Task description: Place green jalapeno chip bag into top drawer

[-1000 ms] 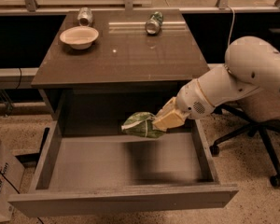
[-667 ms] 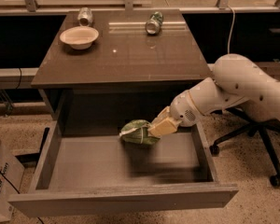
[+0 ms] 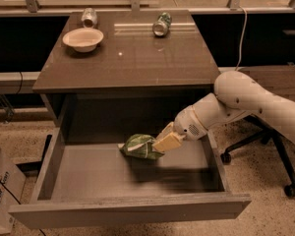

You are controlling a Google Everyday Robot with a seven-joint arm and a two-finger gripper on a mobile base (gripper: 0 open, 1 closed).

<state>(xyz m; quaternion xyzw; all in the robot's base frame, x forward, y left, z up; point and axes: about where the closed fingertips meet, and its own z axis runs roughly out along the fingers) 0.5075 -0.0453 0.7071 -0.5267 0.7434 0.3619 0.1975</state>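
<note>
The green jalapeno chip bag [image 3: 139, 146] is crumpled and lies low inside the open top drawer [image 3: 113, 181], near its back middle, at or just above the pale grey bottom. My gripper [image 3: 163, 142] reaches in from the right on a white arm, and its tan fingers are opening at the bag's right end. The drawer is pulled fully out, with its plain front panel toward the camera.
On the brown tabletop [image 3: 137, 58] stand a pale bowl [image 3: 82, 39], a silver can on its side [image 3: 89, 17] and a green soda can on its side [image 3: 162, 24]. A black office chair base [image 3: 265, 156] stands right of the drawer. A box [image 3: 0, 191] sits at the left.
My gripper has moved down and to the left with the bag, from above the drawer's back right to low inside it.
</note>
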